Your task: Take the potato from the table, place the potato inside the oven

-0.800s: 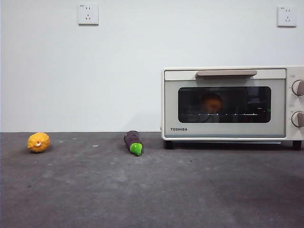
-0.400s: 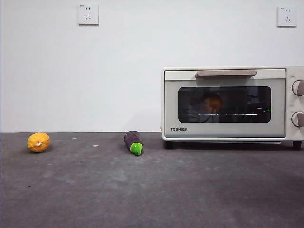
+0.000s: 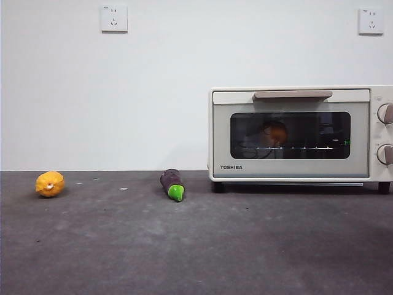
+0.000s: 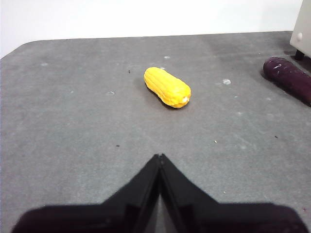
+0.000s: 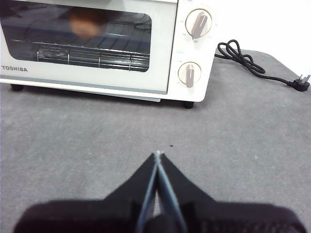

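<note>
From my station I see the potato (image 3: pixel 274 133) inside the oven (image 3: pixel 293 132), an orange-brown lump behind the dark glass of the shut door; through the tinted window its outline is dim, so I can't say for sure that it rests on the wire rack, though the right wrist view shows it (image 5: pixel 85 23) just above the rack's bars. The oven stands on the table (image 3: pixel 196 246) to the right, against the white wall, with its beige handle (image 3: pixel 292 95) across the top of the door and two round knobs (image 5: pixel 199 24) on its right side. Its black power cord (image 5: pixel 248 60) trails loose over the table beside it, the plug lying free.

Neither arm appears in the front view. My right gripper (image 5: pixel 157 154) hangs over bare table in front of the oven door, jaws pressed together with nothing between them. My left gripper (image 4: pixel 159 156) is likewise closed tip to tip and empty, over the table's left part, pointing toward a yellow corn cob (image 4: pixel 167 87) that lies on its side. The purple eggplant (image 3: pixel 172 184) with its green tip lies near the oven's left foot, well apart from the corn.
</note>
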